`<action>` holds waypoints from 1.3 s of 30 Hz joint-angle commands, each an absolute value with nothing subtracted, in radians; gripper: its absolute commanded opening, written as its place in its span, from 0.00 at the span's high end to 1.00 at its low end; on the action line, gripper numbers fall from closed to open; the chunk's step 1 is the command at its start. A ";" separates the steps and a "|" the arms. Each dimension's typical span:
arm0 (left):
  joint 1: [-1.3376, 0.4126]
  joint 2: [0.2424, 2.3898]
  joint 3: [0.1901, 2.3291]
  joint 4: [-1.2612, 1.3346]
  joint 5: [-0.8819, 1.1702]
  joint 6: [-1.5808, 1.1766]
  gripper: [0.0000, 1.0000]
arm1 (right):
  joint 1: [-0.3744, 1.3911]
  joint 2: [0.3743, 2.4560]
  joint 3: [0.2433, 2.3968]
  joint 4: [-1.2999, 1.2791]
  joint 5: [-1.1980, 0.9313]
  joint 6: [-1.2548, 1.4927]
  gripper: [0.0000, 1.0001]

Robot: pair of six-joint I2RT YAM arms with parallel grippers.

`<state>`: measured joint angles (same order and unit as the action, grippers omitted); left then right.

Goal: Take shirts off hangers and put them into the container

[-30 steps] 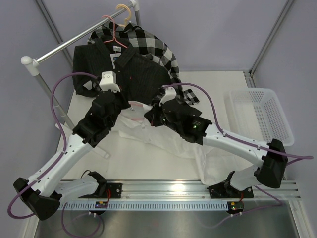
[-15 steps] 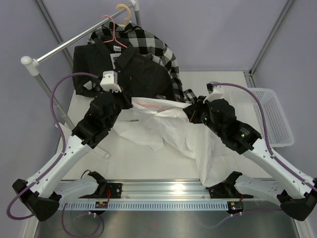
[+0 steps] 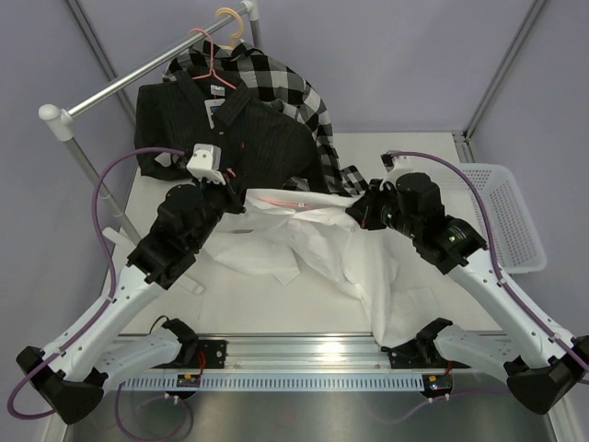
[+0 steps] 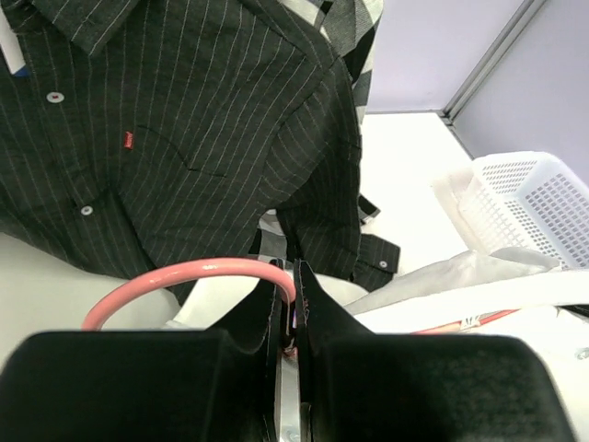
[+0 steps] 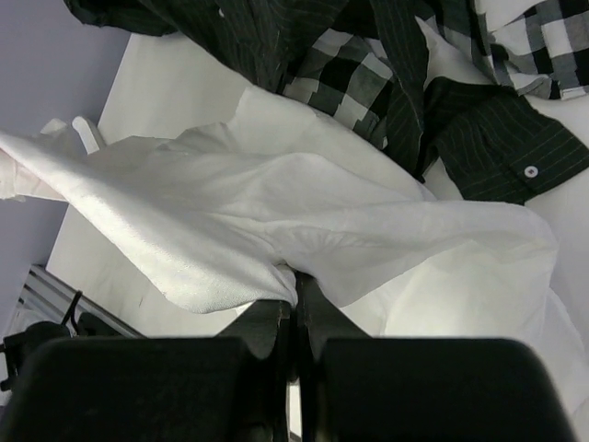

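Observation:
The white shirt [image 3: 313, 244] is stretched across the table between both grippers. My left gripper [image 3: 237, 195] is shut on the hook of a pink hanger [image 4: 184, 274], whose wire [image 3: 285, 199] still runs inside the shirt's collar. To the right, my right gripper [image 3: 354, 210] is shut on a fold of the white shirt [image 5: 276, 221]. The dark striped shirt [image 3: 248, 138] and the check shirt [image 3: 276, 78] hang at the back on a pink hanger [image 3: 210, 55] and a beige hanger [image 3: 230, 23]. The white lattice container [image 3: 502, 216] stands at the right edge.
A silver rail [image 3: 138, 78] on a white post crosses the back left above the table. The dark shirt's cuff [image 5: 497, 147] and the check shirt's tail [image 5: 350, 83] lie on the table just behind the white shirt. Part of the white shirt drapes over the near edge.
My right gripper has swung right, toward the container, with the white shirt, pulling it taut away from the hanger. The left gripper has kept its hold on the hanger and shifted slightly.

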<state>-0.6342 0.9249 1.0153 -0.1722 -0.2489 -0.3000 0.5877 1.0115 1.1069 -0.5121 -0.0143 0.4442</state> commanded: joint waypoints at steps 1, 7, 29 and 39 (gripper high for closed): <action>-0.600 0.850 1.003 -0.029 -0.380 -0.247 1.00 | 0.538 1.041 1.129 -0.638 -0.053 0.380 1.00; -0.600 0.834 0.988 -0.012 -0.406 -0.259 1.00 | 0.538 1.091 1.137 -0.624 -0.175 0.396 1.00; -0.588 0.842 0.976 -0.037 -0.578 -0.354 1.00 | 0.548 1.083 1.129 -0.600 -0.404 0.485 1.00; -0.568 0.839 0.962 -0.048 -0.640 -0.435 1.00 | 0.627 1.065 1.138 -0.537 -0.468 0.549 1.00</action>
<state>-0.6044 0.8696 0.9546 -0.1692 -0.4858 -0.3565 0.5919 1.0904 1.1198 -0.4995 -0.4374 0.5217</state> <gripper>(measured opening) 0.050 0.033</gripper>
